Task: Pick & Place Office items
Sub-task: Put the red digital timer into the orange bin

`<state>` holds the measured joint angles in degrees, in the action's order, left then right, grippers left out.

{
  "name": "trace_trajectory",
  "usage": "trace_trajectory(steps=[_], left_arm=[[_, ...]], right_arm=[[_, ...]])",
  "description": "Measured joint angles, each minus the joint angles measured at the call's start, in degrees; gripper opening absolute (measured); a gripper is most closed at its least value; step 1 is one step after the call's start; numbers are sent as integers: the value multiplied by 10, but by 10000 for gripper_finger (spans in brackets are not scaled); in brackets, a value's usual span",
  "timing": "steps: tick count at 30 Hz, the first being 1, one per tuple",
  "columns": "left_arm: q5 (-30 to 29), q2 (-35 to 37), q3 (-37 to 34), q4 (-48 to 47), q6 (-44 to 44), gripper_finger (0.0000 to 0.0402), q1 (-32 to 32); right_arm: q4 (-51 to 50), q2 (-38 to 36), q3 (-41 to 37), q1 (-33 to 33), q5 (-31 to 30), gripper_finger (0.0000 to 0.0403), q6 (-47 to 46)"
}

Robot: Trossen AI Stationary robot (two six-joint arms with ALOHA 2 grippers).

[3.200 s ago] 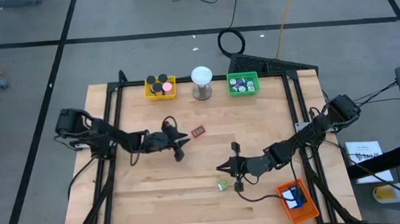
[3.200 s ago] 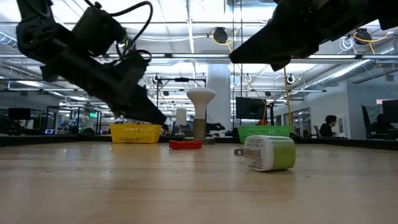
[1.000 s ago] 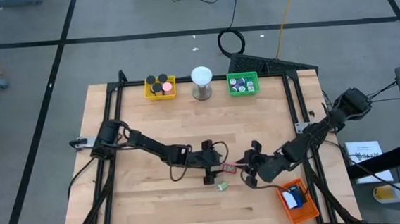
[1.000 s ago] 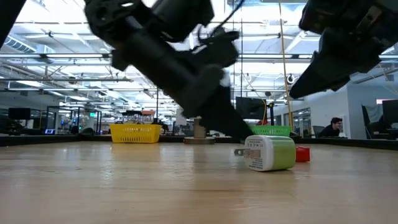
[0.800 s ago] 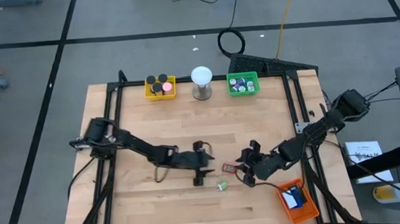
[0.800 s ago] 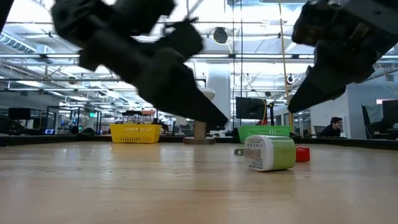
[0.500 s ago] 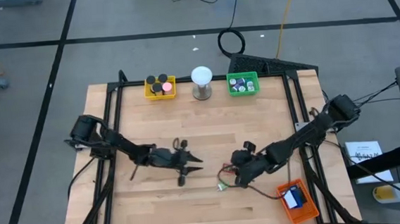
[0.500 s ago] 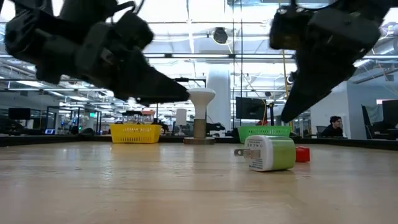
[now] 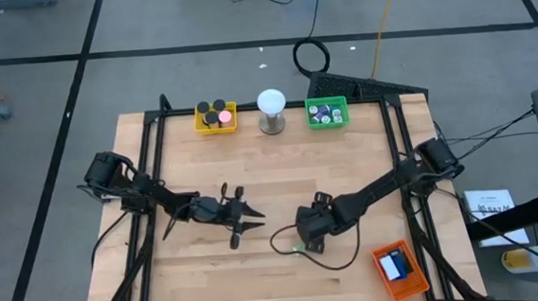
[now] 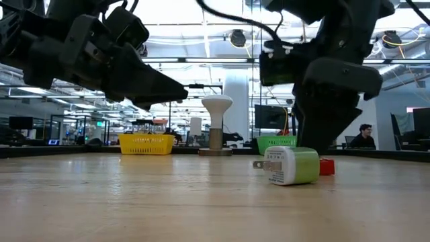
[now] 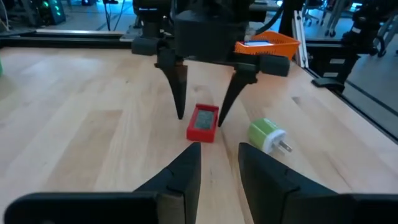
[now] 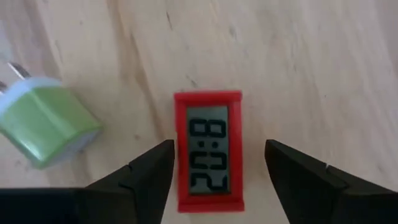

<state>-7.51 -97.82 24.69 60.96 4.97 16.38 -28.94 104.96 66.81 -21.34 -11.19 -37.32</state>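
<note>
The right gripper (image 11: 200,115) holds its fingers (image 12: 143,171) wide over the red clock (image 12: 208,149), beside the green charger (image 12: 43,127). The left gripper (image 11: 217,168) fingers stand narrow, empty.

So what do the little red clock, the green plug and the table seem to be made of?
Red clock: likely moulded plastic, with a matte frame around a grey digit screen. Green plug: probably smooth plastic, green and white, with shiny prongs that look like metal. Table: light wood, with visible grain and plank seams.
</note>
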Motion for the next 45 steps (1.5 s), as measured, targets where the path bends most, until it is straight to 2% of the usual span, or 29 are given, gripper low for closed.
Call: trace_trajectory(steps=[5, 13, 20, 27, 32, 38, 41, 45], left_arm=[[0, 0, 0, -4, -2, 108, 0], [0, 0, 0, -4, -2, 108, 0], [0, 0, 0, -4, -2, 108, 0], [0, 0, 0, -4, -2, 108, 0], [-1, 0, 0, -4, -2, 108, 0], [-1, 0, 0, -3, -2, 108, 0], [-1, 0, 0, -3, -2, 108, 0], [-1, 0, 0, -3, -2, 108, 0]], right_arm=[[-4, 0, 0, 13, 10, 233, 6], [2, 9, 0, 15, 39, 178, 11], [-2, 21, 2, 14, 58, 169, 7], [-91, -45, -2, -11, 106, 142, -22], [-208, -103, 26, -80, 97, 142, -84], [-341, -113, 96, -205, 84, 142, -157], [-361, -112, 103, -275, 84, 142, -205], [-374, -109, 105, -364, 96, 142, -320]])
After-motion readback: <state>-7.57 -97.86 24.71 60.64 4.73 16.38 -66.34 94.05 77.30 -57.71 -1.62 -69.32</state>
